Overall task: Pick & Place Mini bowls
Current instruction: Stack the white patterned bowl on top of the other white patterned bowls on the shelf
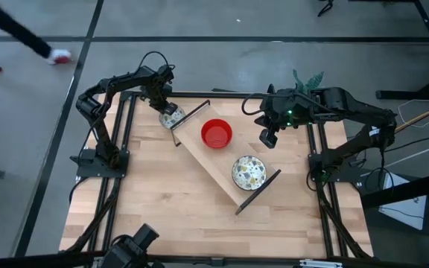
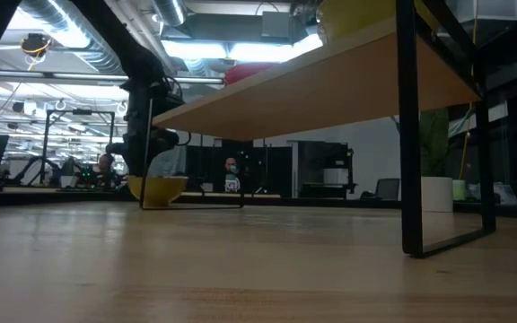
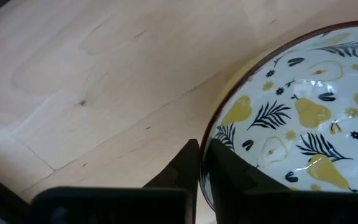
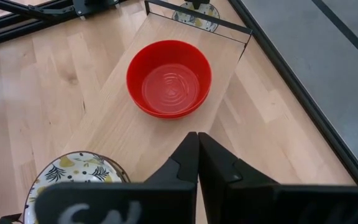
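A patterned mini bowl [image 3: 303, 118], white inside with yellow pears and dark leaves, yellow outside [image 2: 157, 188], sits at the table's far left beside the end of a raised wooden shelf [image 1: 213, 160]. My left gripper [image 1: 170, 113] is shut on its rim. On the shelf stand a glossy red mini bowl [image 1: 217, 133] and a second patterned mini bowl [image 1: 249, 172]. My right gripper [image 1: 268, 138] hovers shut to the right of the red bowl [image 4: 169, 78], touching nothing. My left gripper [image 3: 202, 146] pinches the patterned bowl's rim [image 3: 205, 127], with one finger [image 3: 229, 177] inside the bowl and the other finger [image 3: 182, 171] outside. It comes from above. In the low view the bowl hangs level at table height; I cannot tell whether its foot touches the wood.
The shelf runs slantwise across the table on thin dark metal legs [image 2: 411, 161], with room beneath it. A white pot with a green plant [image 1: 307, 78] stands at the far right behind my right arm. Bare wood lies along the near edge [image 1: 170, 216]. A person's legs cross the floor beyond [image 1: 21, 41].
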